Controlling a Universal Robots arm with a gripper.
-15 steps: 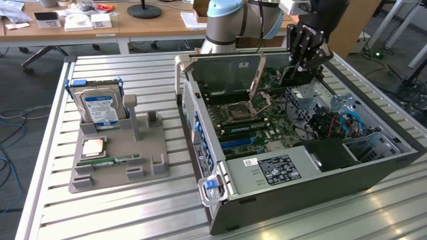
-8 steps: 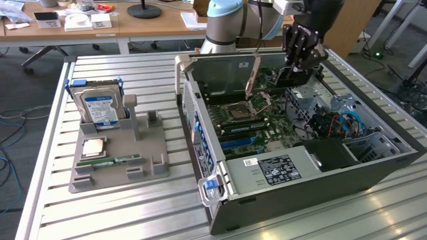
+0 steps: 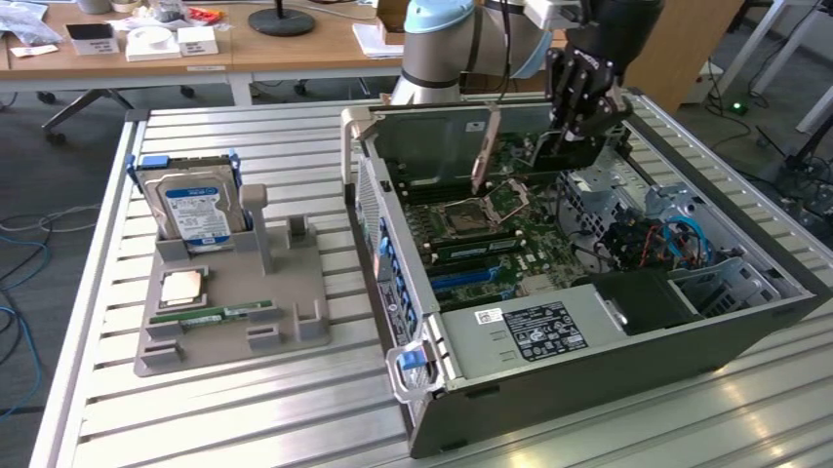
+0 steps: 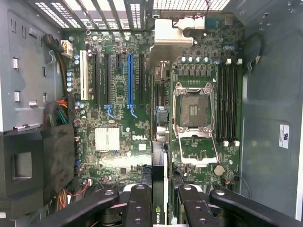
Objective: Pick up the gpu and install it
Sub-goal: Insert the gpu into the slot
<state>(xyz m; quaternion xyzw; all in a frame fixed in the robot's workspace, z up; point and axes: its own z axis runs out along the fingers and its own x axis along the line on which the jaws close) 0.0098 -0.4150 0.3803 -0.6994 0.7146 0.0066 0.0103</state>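
Observation:
My gripper (image 3: 573, 132) hangs inside the open computer case (image 3: 729, 322), shut on the gpu. In the wrist view the gpu (image 4: 161, 165) is seen edge-on as a thin dark card between the black fingers (image 4: 138, 203), with its pale metal bracket (image 4: 173, 35) at the far end. The card is held above the green motherboard (image 4: 118, 142), apart from it, beside the empty processor socket (image 4: 194, 109). The long blue slot (image 4: 130, 78) and the black slots next to it lie off to one side of the card. In the exterior view the bracket (image 3: 486, 146) shows as a thin slanted strip.
The case lies on its side on a slatted metal table (image 3: 260, 419). On the exterior view's left a grey holder (image 3: 293, 283) carries a hard drive (image 3: 195, 210), a processor (image 3: 182, 288) and a green memory stick (image 3: 215, 315). Cables and a drive cage (image 3: 657, 234) crowd the case's right side.

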